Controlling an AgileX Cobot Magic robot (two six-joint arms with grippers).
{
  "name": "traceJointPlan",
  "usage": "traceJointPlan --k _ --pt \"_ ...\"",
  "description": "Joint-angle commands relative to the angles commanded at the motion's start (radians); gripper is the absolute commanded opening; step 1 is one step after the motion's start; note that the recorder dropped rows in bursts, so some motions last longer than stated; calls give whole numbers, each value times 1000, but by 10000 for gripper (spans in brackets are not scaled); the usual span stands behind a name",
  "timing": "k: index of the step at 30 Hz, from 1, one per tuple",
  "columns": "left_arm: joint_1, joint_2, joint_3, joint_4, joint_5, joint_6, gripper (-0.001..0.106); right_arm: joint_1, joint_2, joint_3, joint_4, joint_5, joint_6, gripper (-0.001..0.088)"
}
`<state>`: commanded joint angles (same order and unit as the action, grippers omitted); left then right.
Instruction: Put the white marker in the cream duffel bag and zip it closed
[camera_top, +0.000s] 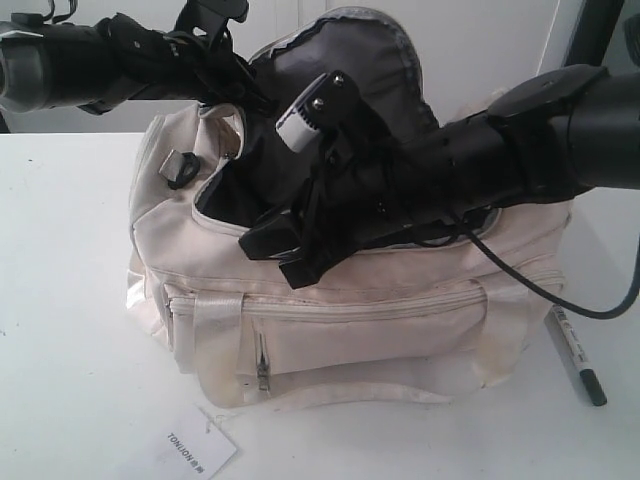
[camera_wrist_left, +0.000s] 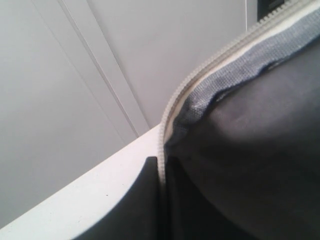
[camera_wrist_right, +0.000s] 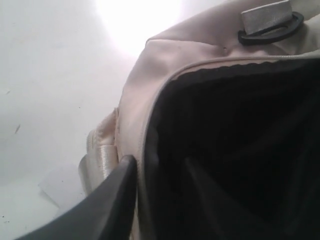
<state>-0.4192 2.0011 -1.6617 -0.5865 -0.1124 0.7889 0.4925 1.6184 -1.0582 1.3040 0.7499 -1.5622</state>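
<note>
White wall (camera_top: 480, 60) is sitting behind a white surface (camera_top: 60, 300), w/ the large cream soft-fabric duffel bag (camera_top: 380, 330) standing mid-surface, front pocket facing the ext. camera. Its top is gaping open: the lid flap w/ dark grey lining (camera_top: 370, 60) is standing upright at the back.

Left hand (camera_top: 240, 95) is reaching in from upper left and meeting the flap's left edge. In the left wrist view the pale zip teeth (camera_wrist_left: 200, 75) are running down beside a dark finger (camera_wrist_left: 142, 205), so the hand is looking pressed together on that flap edge, pinching the bag.

Right hand (camera_top: 285, 250) is coming across from the right, low over the bag's mouth. Its black fingers are standing spread. In the right wrist view one finger (camera_wrist_right: 112, 200) is sitting outside the cream rim (camera_wrist_right: 150, 125), beside a shiny webbing handle (camera_wrist_right: 100, 160). The inside is too dark to read.

A black end ring (camera_wrist_right: 272, 27) is hanging at the bag's left end. A white-barrelled marker pen w/ dark cap (camera_top: 575, 350) is lying on the surface just right of the bag, apart from both hands. A white paper "TONLION" tag (camera_top: 195, 450) is lying in front, near the bag's lower left corner.
</note>
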Motion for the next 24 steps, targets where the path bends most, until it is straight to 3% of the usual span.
traceJointPlan --k 8,14,19,24 --pt "0 0 0 0 0 0 0 0 -73 0 0 0 1 302" --pt "0 0 0 0 0 0 0 0 -132 0 -25 3 87 295" --pt "0 0 0 0 0 0 0 0 -214 0 -177 4 156 90" --pt "0 0 0 0 0 0 0 0 -269 0 -276 3 248 2"
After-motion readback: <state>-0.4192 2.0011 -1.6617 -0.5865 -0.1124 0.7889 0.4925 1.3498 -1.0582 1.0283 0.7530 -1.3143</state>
